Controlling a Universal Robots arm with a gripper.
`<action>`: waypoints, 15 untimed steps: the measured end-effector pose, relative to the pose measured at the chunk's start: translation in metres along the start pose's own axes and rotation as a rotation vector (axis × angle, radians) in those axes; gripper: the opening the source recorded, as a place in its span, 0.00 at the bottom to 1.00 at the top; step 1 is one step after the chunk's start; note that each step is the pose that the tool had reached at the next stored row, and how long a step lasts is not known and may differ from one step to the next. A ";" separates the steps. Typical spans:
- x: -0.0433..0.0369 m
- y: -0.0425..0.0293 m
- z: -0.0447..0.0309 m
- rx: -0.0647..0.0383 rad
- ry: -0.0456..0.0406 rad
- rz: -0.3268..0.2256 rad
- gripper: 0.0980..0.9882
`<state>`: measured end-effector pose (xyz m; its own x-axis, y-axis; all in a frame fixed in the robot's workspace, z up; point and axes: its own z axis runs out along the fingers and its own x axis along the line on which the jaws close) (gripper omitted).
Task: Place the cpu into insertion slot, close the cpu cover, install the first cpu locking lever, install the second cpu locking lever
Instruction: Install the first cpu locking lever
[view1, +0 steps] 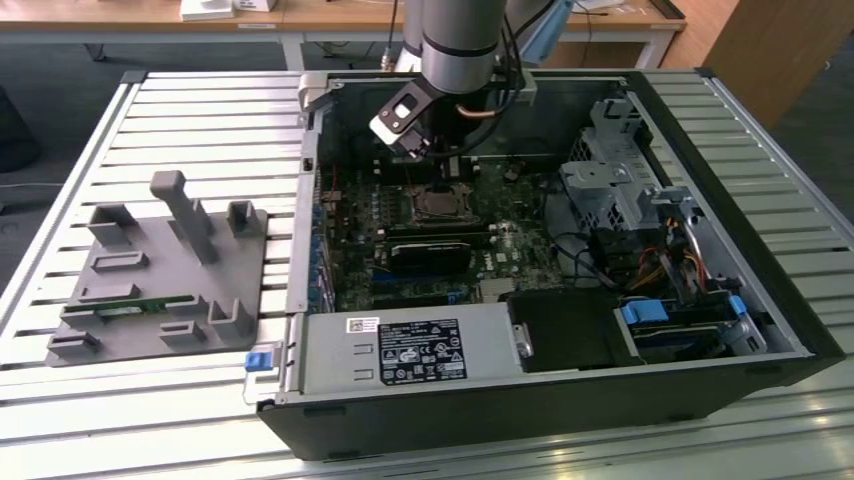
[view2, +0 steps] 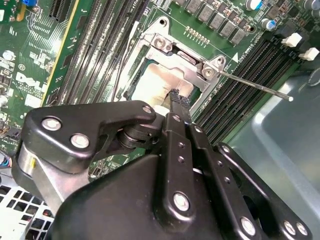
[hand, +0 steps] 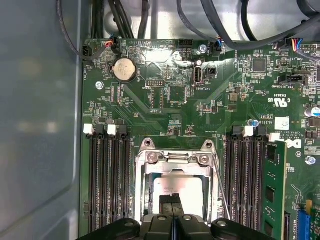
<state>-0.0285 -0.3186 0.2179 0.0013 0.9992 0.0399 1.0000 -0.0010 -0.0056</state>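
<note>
In the exterior view, one arm reaches down into one open computer case (view1: 747, 300) that lies on a slatted metal table (view1: 200, 110). Its single gripper (view1: 449, 178) hangs just above the motherboard (view1: 527, 240), over the socket area. On the table at the exterior view's left, well apart from the case, stands one grey fixture (view1: 160, 280) with one green memory stick (view1: 134, 306) lying in it.

In the second wrist view, the gripper (view2: 176, 97) has its two fingers pressed together into one narrow tip with nothing between them. The tip is at the silvery top of the one cpu (view2: 155, 82). The one cpu cover (view2: 181, 53) lies down around the cpu, which shows through its window. Two thin locking levers show. The first lever (view2: 255, 86) juts out sideways over the black memory slots (view2: 250, 65). The second lever (view2: 120, 70) curves along the opposite side of the socket.

In the first wrist view, the fingertips (hand: 166, 206) again sit closed over the cpu (hand: 177, 189), which rests in the insertion slot (hand: 148, 196) under the cover (hand: 172, 157). One lever (hand: 222, 190) runs beside the socket. One coin battery (hand: 124, 69) and one installed memory module (hand: 272, 190) sit on the board.
</note>
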 end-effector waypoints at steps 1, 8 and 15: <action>0.0000 0.0000 -0.0008 0.000 0.0000 0.000 0.01; 0.0002 0.0000 -0.0043 0.000 0.0000 0.000 0.01; 0.0003 0.0000 -0.0062 0.000 0.0001 0.000 0.01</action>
<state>-0.0285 -0.3186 0.2241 0.0012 0.9992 0.0400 1.0000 -0.0010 -0.0056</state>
